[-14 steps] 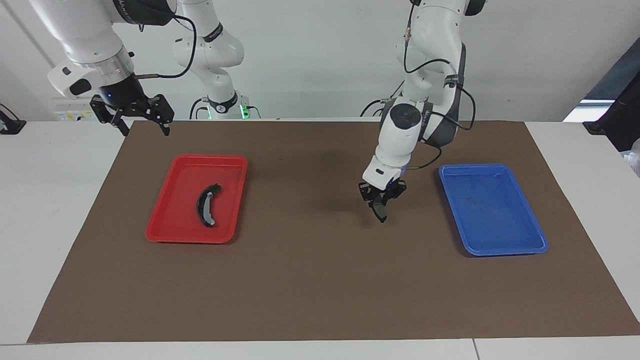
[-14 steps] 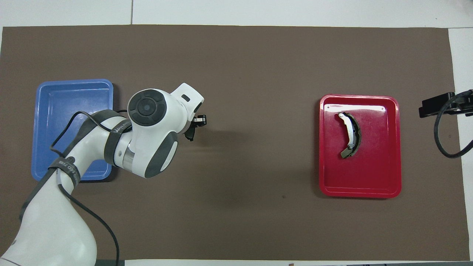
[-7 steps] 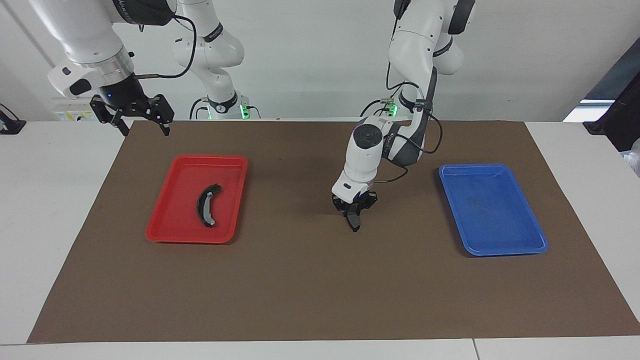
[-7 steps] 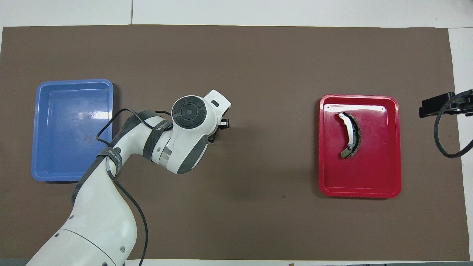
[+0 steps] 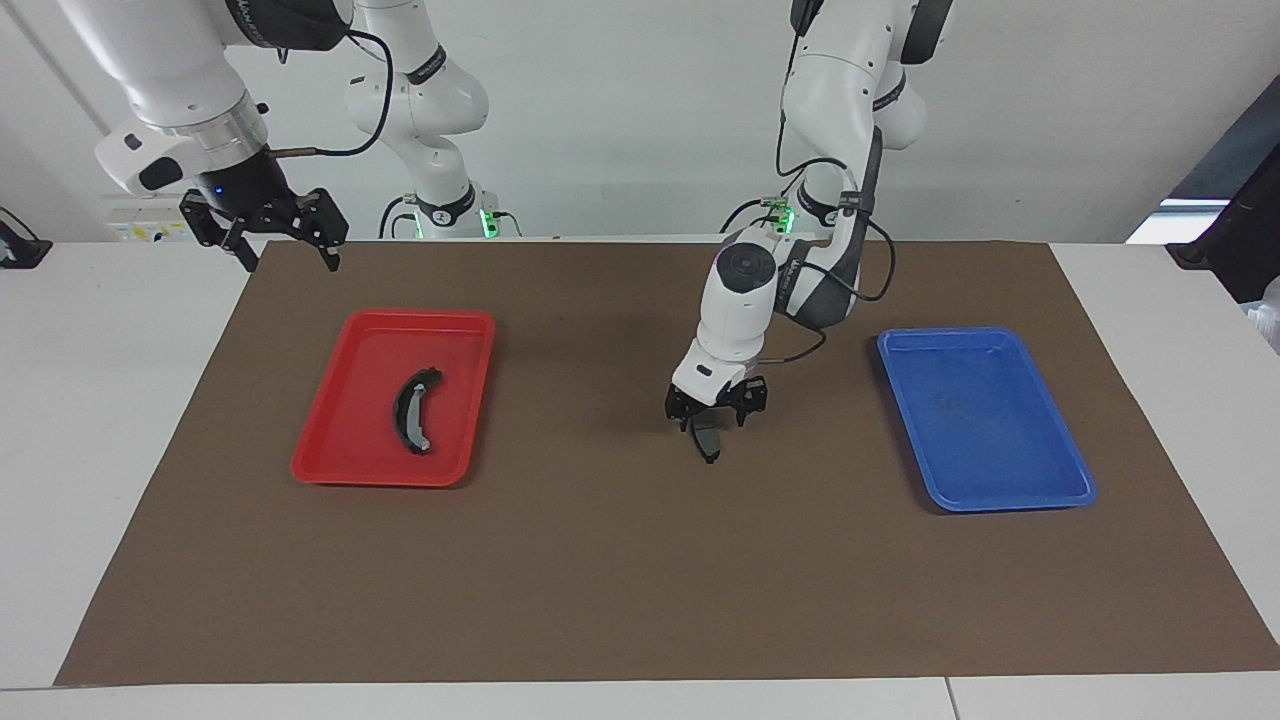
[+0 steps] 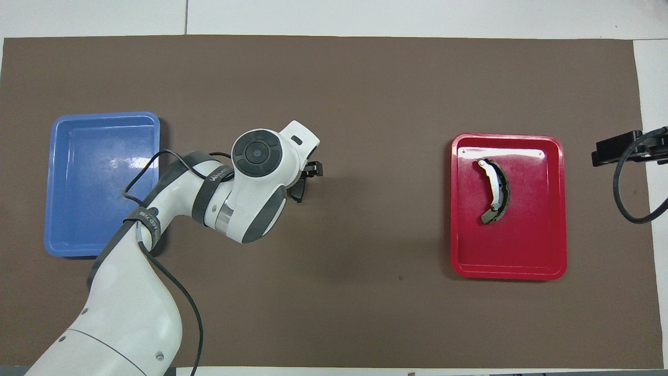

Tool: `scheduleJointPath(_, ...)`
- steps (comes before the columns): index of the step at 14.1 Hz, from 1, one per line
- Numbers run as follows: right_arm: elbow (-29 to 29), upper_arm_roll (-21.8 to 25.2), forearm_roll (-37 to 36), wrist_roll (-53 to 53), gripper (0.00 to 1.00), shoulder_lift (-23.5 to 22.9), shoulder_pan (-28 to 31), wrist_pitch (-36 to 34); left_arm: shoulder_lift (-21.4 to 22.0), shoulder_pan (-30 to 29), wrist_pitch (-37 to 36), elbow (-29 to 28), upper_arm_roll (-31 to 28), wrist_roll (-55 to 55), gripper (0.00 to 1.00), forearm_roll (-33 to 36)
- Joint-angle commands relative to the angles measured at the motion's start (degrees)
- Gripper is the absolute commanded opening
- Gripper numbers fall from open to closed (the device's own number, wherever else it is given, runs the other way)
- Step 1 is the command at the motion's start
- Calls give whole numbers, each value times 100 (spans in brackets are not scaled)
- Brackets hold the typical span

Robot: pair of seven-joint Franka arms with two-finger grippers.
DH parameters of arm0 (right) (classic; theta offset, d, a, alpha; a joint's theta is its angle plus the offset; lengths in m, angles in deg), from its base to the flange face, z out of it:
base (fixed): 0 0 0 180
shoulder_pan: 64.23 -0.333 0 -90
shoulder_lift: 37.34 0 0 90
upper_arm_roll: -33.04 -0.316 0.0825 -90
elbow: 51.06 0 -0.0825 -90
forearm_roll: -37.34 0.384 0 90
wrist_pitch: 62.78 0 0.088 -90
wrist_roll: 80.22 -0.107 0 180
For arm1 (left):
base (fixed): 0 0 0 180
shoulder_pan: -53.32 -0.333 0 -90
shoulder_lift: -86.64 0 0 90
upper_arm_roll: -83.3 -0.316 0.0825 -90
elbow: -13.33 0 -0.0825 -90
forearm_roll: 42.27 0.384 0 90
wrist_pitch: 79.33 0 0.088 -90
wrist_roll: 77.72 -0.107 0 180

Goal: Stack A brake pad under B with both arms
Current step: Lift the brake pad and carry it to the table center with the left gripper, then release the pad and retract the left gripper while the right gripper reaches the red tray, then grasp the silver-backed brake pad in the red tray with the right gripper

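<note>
The left gripper (image 5: pixel 716 420) has let go: its fingers stand apart just above pad A (image 5: pixel 708 441), which now lies on the brown mat in the middle of the counter (image 5: pixel 120 400). A moment ago the gripper was shut on it and carrying it in from the blue tray (image 5: pixel 985 415). So the first step looks done. Pad B (image 5: pixel 414 410) lies in the red tray (image 5: pixel 395 397), well away toward the right arm's end. The right gripper (image 5: pixel 283 244) waits wide open, up near that tray. Next, I think, it must go down, pick up B and lay it on A.
</note>
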Motion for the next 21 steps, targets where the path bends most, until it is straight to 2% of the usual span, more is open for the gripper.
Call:
scheduleJointPath(1, -125, -26, 68, -56, 100, 106, 34, 7, 907, -629, -558, -386, -12, -785, 100, 60)
scheduleJointPath(3, -334, -53, 77, 145, 100, 176, -27, 76, 1233, -1103, -1190, -378, -12, -1410, 100, 60)
scheduleJointPath(6, -1291, -53, 86, 84, 100, 282, -133, 980, 1725, -1965, -1763, -325, -12, -2403, 100, 43)
scheduleJointPath(8, -1994, -53, 103, -56, 100, 177, -142, 1769, 2042, -2466, -1992, -273, -30, -3028, 100, 25)
scheduleJointPath(9, -2310, -53, 138, -65, 100, -23, -194, 2225, 2148, -2660, -2237, -185, -30, -3256, 100, 16)
scheduleJointPath(11, -2830, -53, 278, -74, 100, -393, -212, 2991, 2219, -2836, -2842, 226, -39, -3478, 100, 16)
scheduleJointPath(14, -3655, -53, 367, -74, 100, -605, -238, 4151, 2105, -2977, -3871, 1271, -47, -3470, 100, 16)
scheduleJointPath(17, -3781, -53, 358, 66, 95, -798, -282, 4348, 1920, -3056, -4514, 1967, -65, -3470, 100, 7)
scheduleJointPath(19, -3781, -53, 358, 84, 88, -948, -282, 4523, 1955, -3075, -4647, 1987, -65, -3470, 100, 16)
scheduleJointPath(21, -3773, -53, 358, 84, 83, -974, -282, 4533, 2069, -3092, -4849, 1759, -65, -3487, 100, 16)
